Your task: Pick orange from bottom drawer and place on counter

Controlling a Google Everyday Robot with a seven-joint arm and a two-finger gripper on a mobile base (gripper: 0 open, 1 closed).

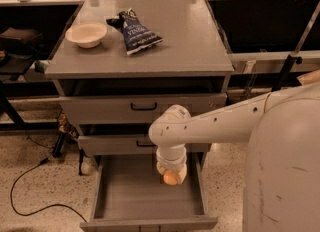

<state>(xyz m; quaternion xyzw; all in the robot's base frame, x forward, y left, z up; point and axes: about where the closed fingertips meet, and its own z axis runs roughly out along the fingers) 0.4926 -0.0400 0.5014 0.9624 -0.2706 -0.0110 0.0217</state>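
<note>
The bottom drawer (120, 198) is pulled open, a wide grey box with a bare flat floor. My gripper (171, 175) hangs down from the white arm over the right half of the drawer, shut on the orange (170, 178), which shows between the fingertips above the drawer floor. The counter (185, 41) is the grey top of the cabinet, well above the gripper.
A cream bowl (86, 34) and a dark blue chip bag (135, 31) lie on the left part of the counter. Two upper drawers with black handles (143, 107) are closed. Dark side shelves flank the cabinet. A black cable (30, 176) runs over the floor at left.
</note>
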